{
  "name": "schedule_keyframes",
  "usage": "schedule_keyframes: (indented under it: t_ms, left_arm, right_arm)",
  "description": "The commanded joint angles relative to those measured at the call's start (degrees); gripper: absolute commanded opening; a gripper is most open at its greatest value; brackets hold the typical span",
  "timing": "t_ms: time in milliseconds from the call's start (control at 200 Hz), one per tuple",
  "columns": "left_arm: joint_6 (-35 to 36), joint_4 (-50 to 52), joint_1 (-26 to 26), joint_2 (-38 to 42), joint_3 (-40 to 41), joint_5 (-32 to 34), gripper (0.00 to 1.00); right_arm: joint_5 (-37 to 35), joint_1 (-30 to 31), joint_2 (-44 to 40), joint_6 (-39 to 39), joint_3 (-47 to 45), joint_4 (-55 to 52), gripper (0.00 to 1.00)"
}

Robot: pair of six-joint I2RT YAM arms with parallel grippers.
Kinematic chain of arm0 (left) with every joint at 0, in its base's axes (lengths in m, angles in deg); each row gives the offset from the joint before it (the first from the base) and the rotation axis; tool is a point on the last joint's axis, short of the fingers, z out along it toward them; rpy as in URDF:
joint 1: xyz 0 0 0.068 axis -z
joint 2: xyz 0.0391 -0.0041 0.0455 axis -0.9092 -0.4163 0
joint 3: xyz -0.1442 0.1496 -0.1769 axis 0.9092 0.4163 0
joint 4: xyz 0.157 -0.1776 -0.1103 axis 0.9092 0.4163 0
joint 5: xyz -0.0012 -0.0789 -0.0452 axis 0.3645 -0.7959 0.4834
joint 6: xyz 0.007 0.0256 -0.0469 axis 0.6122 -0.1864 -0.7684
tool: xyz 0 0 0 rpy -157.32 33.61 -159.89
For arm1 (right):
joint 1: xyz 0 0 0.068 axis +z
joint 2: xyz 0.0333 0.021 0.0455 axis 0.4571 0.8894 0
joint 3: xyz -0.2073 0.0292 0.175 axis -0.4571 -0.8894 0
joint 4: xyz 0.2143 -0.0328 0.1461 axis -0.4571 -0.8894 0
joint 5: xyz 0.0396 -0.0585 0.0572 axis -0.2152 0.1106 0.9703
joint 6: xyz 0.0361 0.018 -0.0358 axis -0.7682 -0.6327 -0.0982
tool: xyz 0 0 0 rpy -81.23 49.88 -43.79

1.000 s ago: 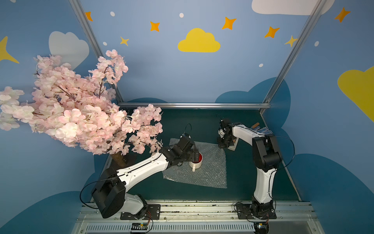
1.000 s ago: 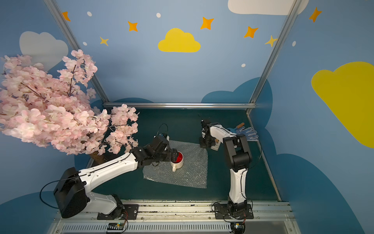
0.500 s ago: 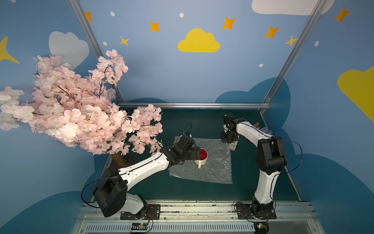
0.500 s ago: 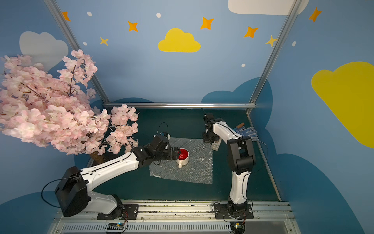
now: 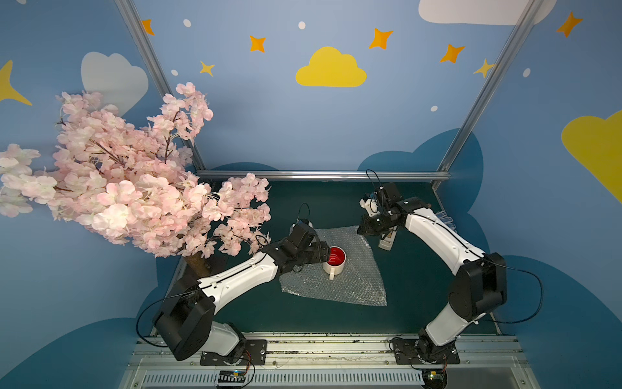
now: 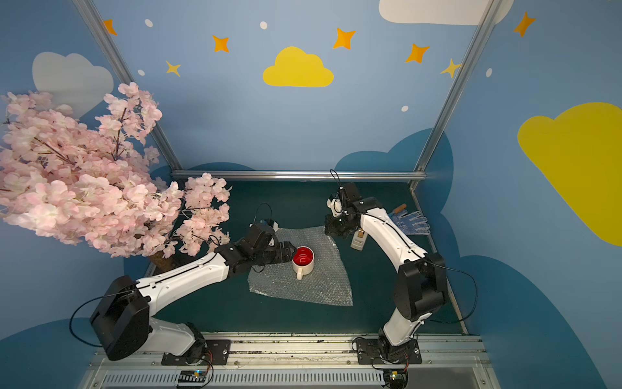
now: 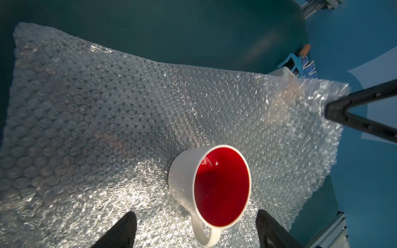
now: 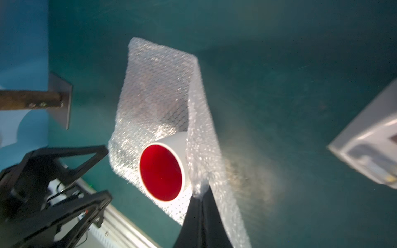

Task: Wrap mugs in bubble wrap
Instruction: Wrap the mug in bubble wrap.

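one mug (image 5: 334, 260), one bubble wrap (image 5: 353, 286)

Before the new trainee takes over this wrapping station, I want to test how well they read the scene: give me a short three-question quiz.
1. True or false: the mug stands upright on the bubble wrap.
2. Which gripper pinches a corner of the bubble wrap? A) left gripper B) right gripper C) neither
3. Fill in: the mug's inside is ____.

Key: 1 true; 2 B, its jaws are shut on the corner, while the left gripper's fingers stand apart on either side of the mug; 3 red.
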Motion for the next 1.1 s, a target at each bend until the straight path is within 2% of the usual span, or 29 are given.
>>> schedule_keyframes:
  t_ms: [0, 135, 290, 355, 771, 1091]
  left_arm:
    - [-0.42, 0.03, -1.57, 1.02, 0.27, -1.01, 0.88]
    - [-0.38, -0.03, -3.22, 2.08, 0.67, -1.71, 0.88]
    - [-0.38, -0.29, -4.07, 2.77, 1.09, -2.37, 0.88]
    - [-0.41, -0.81, -4.13, 2.81, 1.48, -2.99, 0.84]
    - [-0.10, -5.12, -3.91, -1.51, 2.22, -8.64, 0.82]
    - [-0.55, -5.30, -3.42, -5.32, 0.72, -9.44, 0.81]
  right_arm:
    - [8.42, 2.66, -2.09, -3.74, -1.84, 2.43, 0.00]
    - [12.23, 6.29, -2.25, -7.46, -4.26, 6.69, 0.00]
    - [12.34, 9.97, -1.47, -10.28, -7.91, 11.22, 0.00]
    - [12.02, 10.82, -0.86, -11.15, -9.21, 12.99, 0.00]
    - [10.32, 12.45, 2.94, -12.21, -12.84, 17.75, 0.00]
    - [10.21, 12.91, 2.41, -11.65, -15.32, 17.96, 0.00]
